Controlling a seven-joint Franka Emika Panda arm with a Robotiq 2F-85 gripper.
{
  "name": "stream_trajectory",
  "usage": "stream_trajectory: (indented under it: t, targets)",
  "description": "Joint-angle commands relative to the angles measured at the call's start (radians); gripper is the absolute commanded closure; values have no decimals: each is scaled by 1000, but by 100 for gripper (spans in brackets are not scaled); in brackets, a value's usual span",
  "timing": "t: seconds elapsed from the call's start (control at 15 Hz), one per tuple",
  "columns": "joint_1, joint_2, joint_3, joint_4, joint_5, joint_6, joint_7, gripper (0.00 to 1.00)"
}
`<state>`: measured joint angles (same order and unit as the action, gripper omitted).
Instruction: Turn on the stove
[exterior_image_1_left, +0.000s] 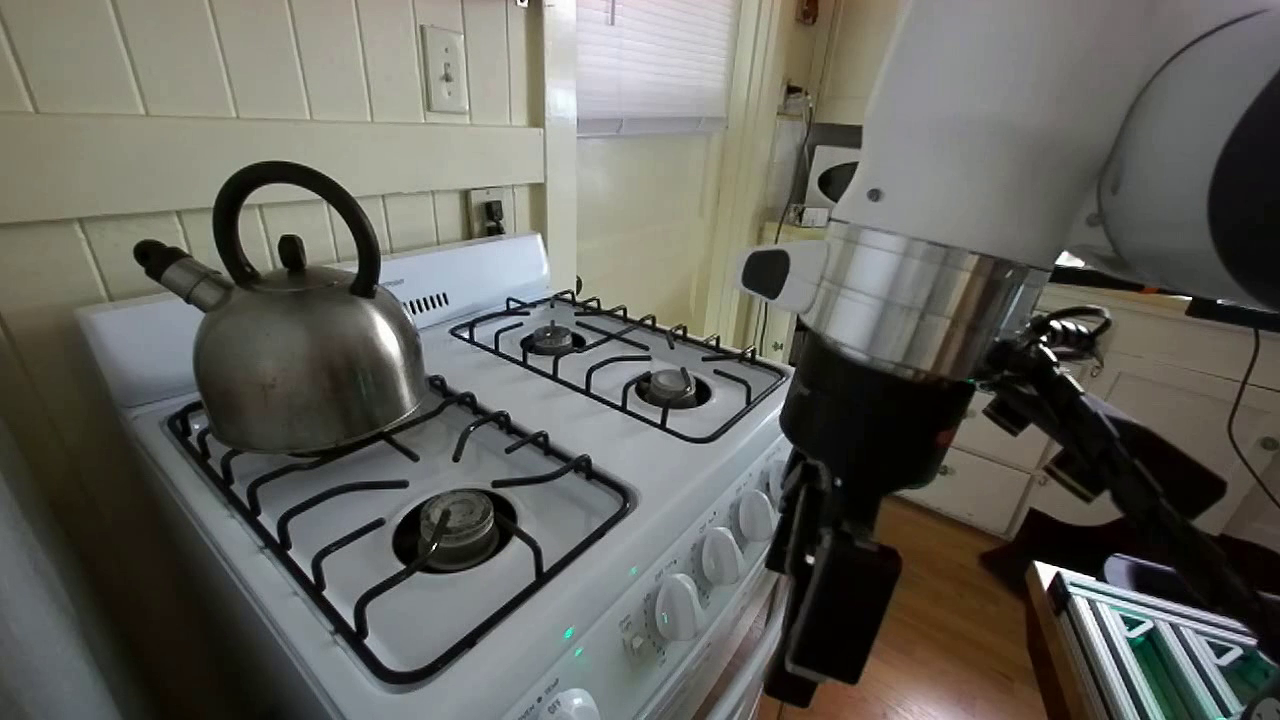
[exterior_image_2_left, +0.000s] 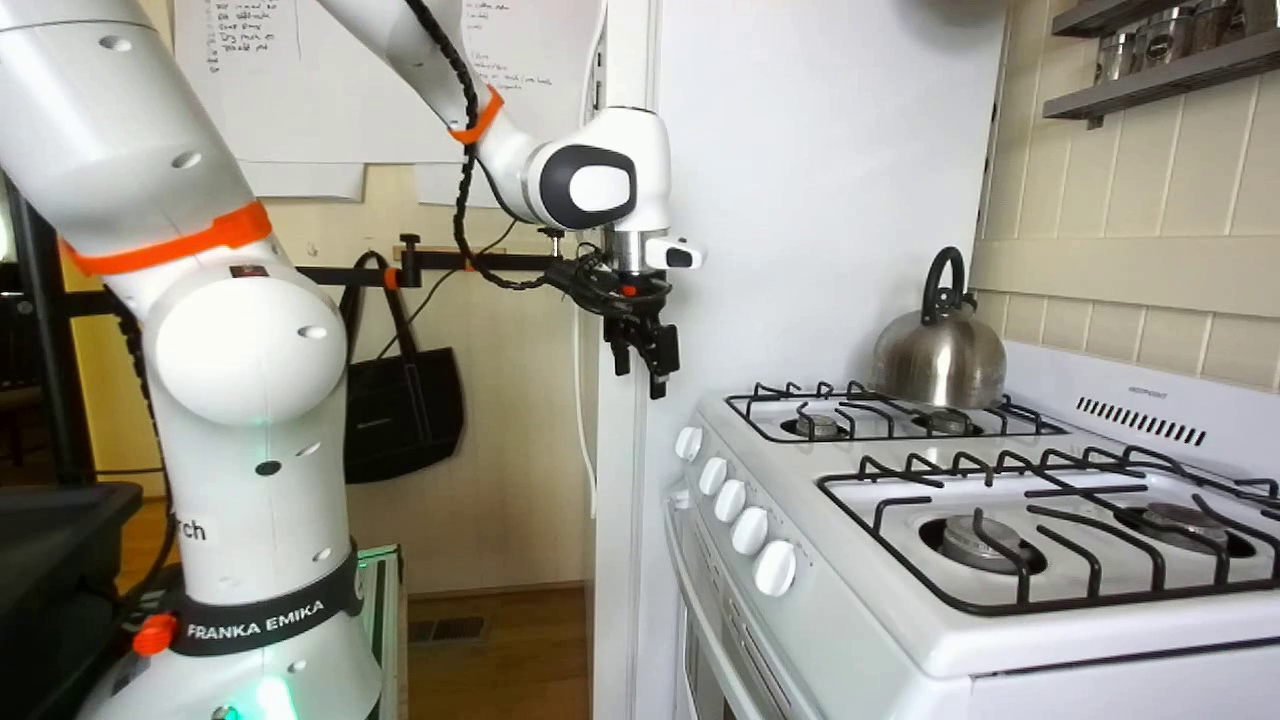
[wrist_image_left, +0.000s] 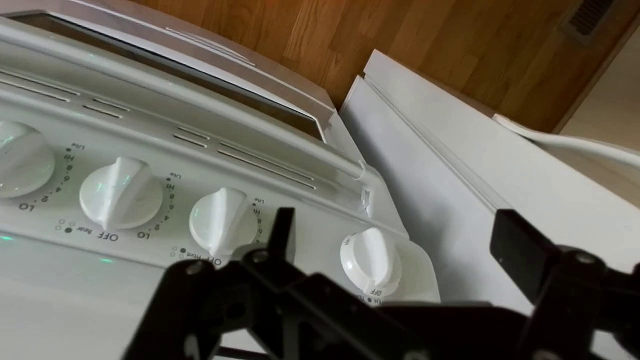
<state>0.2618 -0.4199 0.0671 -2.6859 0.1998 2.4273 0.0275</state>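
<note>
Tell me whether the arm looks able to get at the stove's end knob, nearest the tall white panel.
Probably yes: in the wrist view the end knob shows between the open jaws, nothing covering it, though the tall white panel might crowd them on one side.

The gas range (exterior_image_1_left: 580, 420) has a smooth, glossy enamel finish; its wire grates (exterior_image_1_left: 350, 487) look like satin metal, its knobs (wrist_image_left: 121, 195) shiny plastic. The kettle (exterior_image_1_left: 310, 370) is brushed metal, its handle (exterior_image_1_left: 290, 172) matt, plastic-looking. The floor (wrist_image_left: 325, 35) is smooth wood, the tote bag (exterior_image_2_left: 405, 415) matt cloth, the wrist collar (exterior_image_1_left: 915, 295) polished metal.
</note>
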Motion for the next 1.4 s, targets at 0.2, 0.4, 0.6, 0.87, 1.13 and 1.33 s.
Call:
stream_trajectory:
  t: [0.2,0.4,0.6,0.87,1.13,1.33]
  targets:
    - [-26,141,51,15,51,167,104,0]
    - [-38,202,71,19,37,249,147,34]
    - [-54,258,92,23,12,324,189,58]
    - [-89,316,113,26,-47,391,258,89]
    - [-133,354,114,28,-156,420,360,100]
    - [-156,369,111,35,-238,421,434,100]
